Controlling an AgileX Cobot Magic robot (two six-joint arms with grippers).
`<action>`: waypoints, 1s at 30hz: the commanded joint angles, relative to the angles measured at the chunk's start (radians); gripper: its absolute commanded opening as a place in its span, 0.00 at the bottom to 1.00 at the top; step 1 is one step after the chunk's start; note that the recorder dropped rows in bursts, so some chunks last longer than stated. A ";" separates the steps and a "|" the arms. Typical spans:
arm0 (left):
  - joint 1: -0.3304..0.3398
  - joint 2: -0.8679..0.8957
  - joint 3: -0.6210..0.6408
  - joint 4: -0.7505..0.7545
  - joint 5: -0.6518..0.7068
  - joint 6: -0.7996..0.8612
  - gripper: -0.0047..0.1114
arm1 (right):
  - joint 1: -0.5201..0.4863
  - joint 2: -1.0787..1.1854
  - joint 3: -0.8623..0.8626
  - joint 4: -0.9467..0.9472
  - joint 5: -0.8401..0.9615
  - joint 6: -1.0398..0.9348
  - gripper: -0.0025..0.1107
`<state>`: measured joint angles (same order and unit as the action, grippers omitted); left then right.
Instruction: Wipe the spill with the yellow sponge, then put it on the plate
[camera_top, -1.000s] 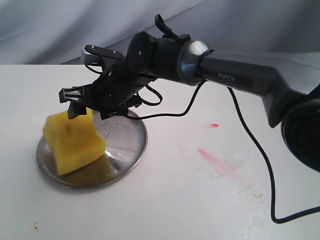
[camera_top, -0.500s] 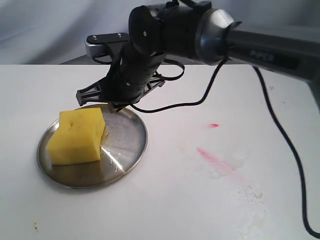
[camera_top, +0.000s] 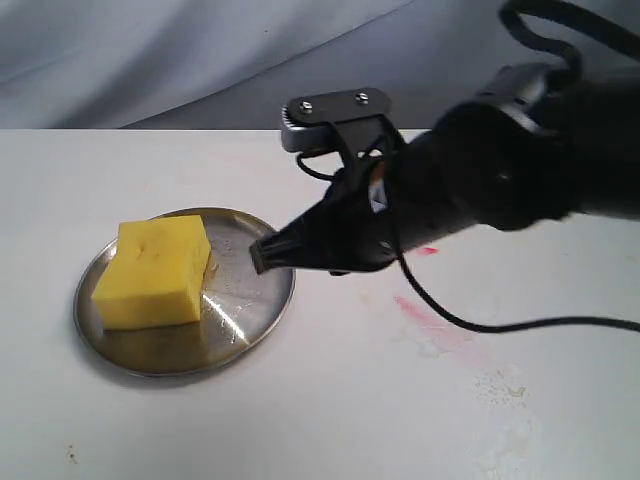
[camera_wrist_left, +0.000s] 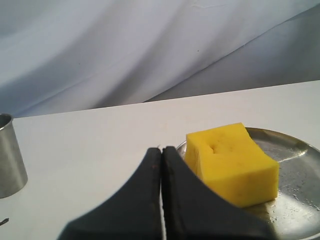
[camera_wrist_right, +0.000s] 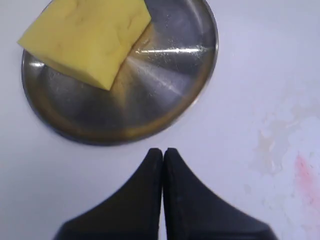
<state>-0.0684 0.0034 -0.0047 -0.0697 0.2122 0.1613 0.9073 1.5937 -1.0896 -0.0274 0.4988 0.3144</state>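
Hovering beside plate (camera_wrist_right: 165, 85) — right end effector (camera_wrist_right: 162, 151) closed.

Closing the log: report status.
Left gripper shut, empty. Right gripper shut, empty. Thick yellow foam sponge flat on round steel plate. Nothing in the way.

Soft, even, fairly bright light; shadows are faint. The plate (camera_top: 245, 300) shows streaky glare and mirrors the sponge (camera_top: 155, 275) in yellow. The right arm (camera_top: 480, 190) is motion-blurred. The left gripper (camera_wrist_left: 161, 150) and right gripper (camera_wrist_right: 162, 151) look soft up close.
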 joint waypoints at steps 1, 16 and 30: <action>-0.001 -0.003 0.005 0.001 -0.007 -0.002 0.04 | 0.001 -0.139 0.162 -0.014 -0.073 0.008 0.02; -0.001 -0.003 0.005 0.001 -0.007 -0.002 0.04 | -0.104 -0.537 0.539 -0.040 -0.275 0.092 0.02; -0.001 -0.003 0.005 0.001 -0.007 -0.002 0.04 | -0.648 -1.304 1.008 -0.013 -0.485 -0.175 0.02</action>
<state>-0.0684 0.0034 -0.0047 -0.0697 0.2122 0.1613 0.2879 0.3667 -0.1112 -0.0443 0.0324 0.1906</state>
